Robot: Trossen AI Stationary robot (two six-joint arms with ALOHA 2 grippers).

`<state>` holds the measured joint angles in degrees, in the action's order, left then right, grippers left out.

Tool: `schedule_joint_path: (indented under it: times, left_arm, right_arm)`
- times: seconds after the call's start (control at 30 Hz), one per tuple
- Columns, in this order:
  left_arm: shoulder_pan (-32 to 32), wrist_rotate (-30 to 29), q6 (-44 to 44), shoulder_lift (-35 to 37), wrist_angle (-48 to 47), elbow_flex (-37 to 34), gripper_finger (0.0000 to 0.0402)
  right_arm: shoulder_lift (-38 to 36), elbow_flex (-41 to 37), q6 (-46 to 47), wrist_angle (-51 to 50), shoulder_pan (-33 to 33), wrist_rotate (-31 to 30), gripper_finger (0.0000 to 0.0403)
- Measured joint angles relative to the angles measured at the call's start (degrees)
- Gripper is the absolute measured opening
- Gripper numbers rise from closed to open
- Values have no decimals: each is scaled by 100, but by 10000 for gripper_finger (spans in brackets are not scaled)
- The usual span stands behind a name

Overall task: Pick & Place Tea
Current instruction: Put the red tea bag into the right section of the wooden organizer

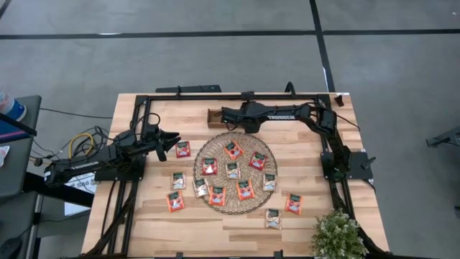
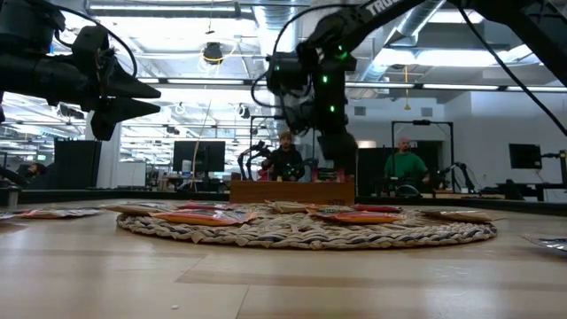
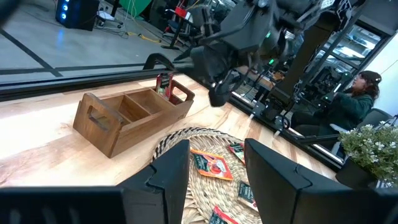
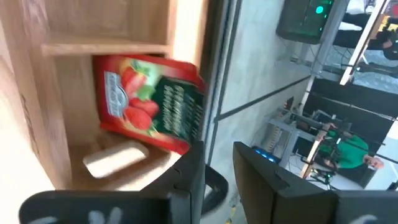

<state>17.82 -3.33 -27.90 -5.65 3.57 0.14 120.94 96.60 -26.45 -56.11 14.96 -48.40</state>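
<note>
Table (image 1: pixel 144 223) first: we see a pale wooden top with a round woven mat (image 1: pixel 235 172) at its middle and a brown wooden compartment tray (image 3: pixel 130 115) at the far edge. Tea sachets (image 1: pixel 245 190) lie scattered on the mat and just beside it on its left and near-right sides. We judge the step in hand to be the release: the right gripper (image 4: pixel 217 162) hangs over the tray's end compartment, its fingers slightly apart, and a red sachet (image 4: pixel 152 102) sits tilted inside that compartment, apparently free of the fingers. The left gripper (image 1: pixel 171 140) waits spread and empty, raised near a red sachet (image 1: pixel 182 150) left of the mat. Next, we think, the right arm must lift clear without dragging the sachet out, then reach for another sachet on the mat
</note>
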Motion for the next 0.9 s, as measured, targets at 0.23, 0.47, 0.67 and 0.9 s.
schedule_joint_path:
  times: [0.23, 0.47, 0.67, 0.9]
  left_arm:
    - [0, 0, 0, 1, -2, 0, 146]
    - [0, 0, 0, 0, -3, 0, 146]
    - [0, 0, 0, 0, -4, 0, 146]
    - [0, 0, 0, 2, -4, 0, 146]
  right_arm:
    - [-442, 690, 958, -1877, -219, 280, 76]
    - [-1410, 736, 2197, -3171, -312, 2345, 76]
    - [-2201, 699, 2500, -3237, -369, 4256, 76]
    - [-2420, 694, 2502, -3062, -598, 4445, 76]
